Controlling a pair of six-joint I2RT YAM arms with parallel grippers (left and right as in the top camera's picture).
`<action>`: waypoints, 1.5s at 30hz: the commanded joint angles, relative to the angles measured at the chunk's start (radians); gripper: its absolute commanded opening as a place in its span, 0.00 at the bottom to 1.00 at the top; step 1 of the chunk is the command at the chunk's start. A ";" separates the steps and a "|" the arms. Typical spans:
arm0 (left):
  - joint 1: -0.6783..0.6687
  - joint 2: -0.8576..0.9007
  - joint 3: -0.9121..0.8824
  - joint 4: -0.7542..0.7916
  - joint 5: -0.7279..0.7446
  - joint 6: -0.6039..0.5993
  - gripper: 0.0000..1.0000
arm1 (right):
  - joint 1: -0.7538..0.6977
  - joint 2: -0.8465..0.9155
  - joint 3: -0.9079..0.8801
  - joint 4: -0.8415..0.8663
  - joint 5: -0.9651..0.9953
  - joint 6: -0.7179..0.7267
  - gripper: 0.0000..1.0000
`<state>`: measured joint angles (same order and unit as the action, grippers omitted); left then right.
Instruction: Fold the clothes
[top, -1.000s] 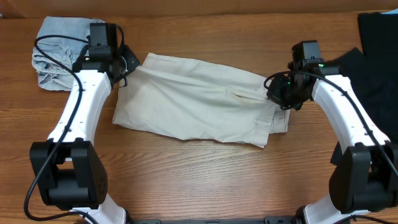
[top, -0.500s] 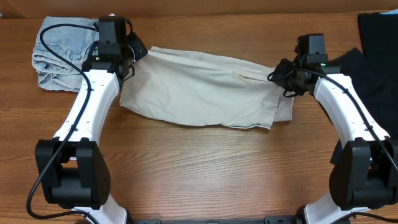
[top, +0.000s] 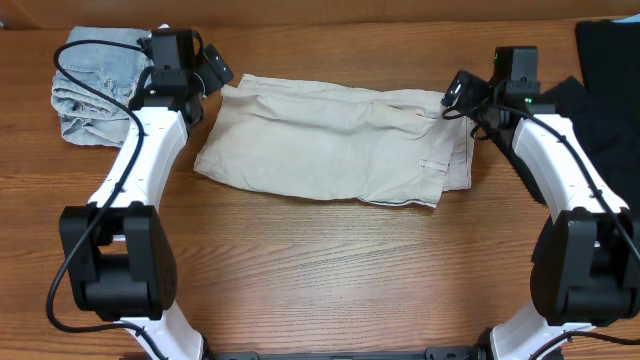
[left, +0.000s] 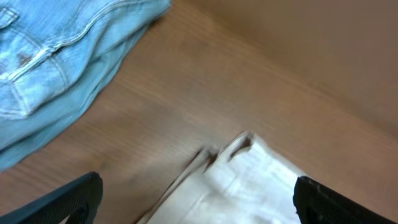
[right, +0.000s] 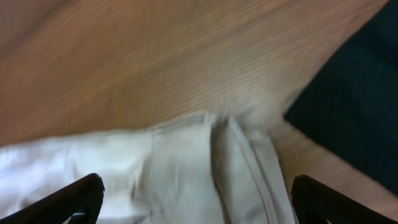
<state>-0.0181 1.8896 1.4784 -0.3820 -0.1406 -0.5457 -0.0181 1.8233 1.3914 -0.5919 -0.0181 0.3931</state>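
Beige shorts (top: 335, 140) lie spread flat mid-tabletop (top: 320, 270), likely laid out ready for a fold. Left end effector (top: 215, 72) and right end effector (top: 455, 92) hover at its far corners, both wide, holding nothing. Denim piece (top: 95, 85) sits far left, black garments (top: 605, 90) far right.

Shorts (top: 330, 145) on the table (top: 320, 270) — denim piece (top: 90, 85) left, larger garments (top: 610, 70) right

The black clothes (top: 608, 90) run off the right edge of the overhead view. The left arm (top: 150, 160) hides an edge of the blue denim piece (top: 90, 85). Both wrist views are blurry, and the bottom edge cuts off the beige shorts (left: 249, 186) there.
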 joint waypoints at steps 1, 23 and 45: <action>-0.002 -0.103 0.036 -0.108 -0.023 0.116 1.00 | 0.008 -0.028 0.132 -0.101 -0.129 -0.101 1.00; 0.034 0.251 0.034 -0.267 0.237 0.600 0.99 | 0.099 -0.025 0.100 -0.363 -0.132 -0.215 0.95; -0.005 0.475 0.033 -0.257 0.417 0.512 0.10 | 0.103 -0.025 0.100 -0.356 -0.133 -0.211 0.84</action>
<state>-0.0006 2.2066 1.5719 -0.6167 0.2310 0.0357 0.0849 1.8179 1.4956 -0.9581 -0.1555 0.1841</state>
